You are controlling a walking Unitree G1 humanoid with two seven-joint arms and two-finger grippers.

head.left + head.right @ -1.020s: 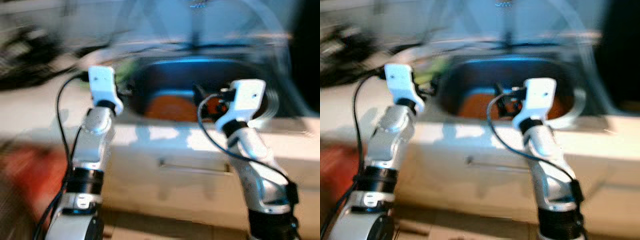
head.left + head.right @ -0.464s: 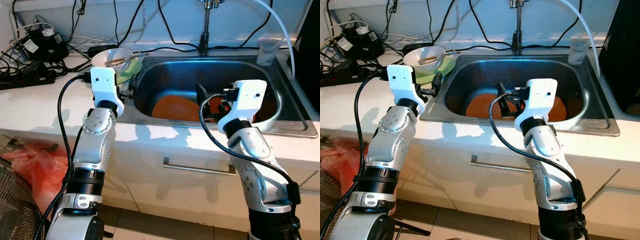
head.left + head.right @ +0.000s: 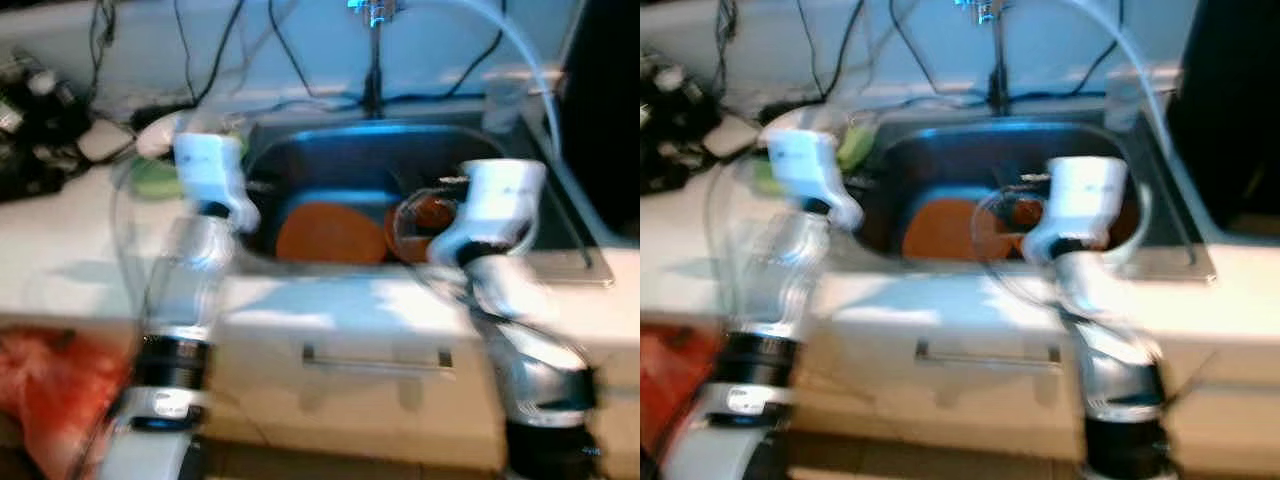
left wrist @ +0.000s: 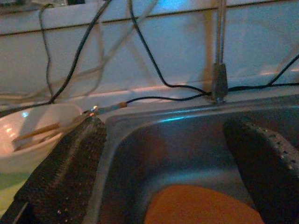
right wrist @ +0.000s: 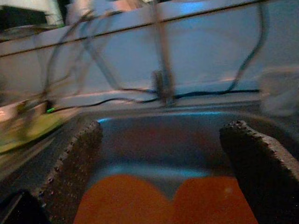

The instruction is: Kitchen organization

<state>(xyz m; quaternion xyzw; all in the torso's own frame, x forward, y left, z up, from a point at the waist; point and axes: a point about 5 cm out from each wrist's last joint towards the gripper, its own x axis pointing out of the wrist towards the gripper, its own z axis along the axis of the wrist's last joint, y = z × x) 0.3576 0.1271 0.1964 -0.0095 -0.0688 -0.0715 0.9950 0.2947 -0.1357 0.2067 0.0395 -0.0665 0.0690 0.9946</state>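
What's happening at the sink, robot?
Both tools open, empty, over sink front edge. Two orange plates inside. White bowl on counter, left. Nothing blocking.

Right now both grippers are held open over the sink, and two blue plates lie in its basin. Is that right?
Not quite: the plates are orange, not blue, as the right wrist view shows. The rest holds: the left gripper and the right gripper are both open over the sink, with two plates in its basin.

Brushed, dull-sheen metal sink [image 4: 187, 140]. Rough, grainy matt black fingers [image 4: 65, 172]. Smooth matt orange plates [image 5: 140, 205]. Glossy white bowl [image 4: 28, 140] holding pale wooden chopsticks [image 4: 39, 132]. Smooth white bench [image 3: 60, 270]. Silvery metal arms [image 3: 185, 290].
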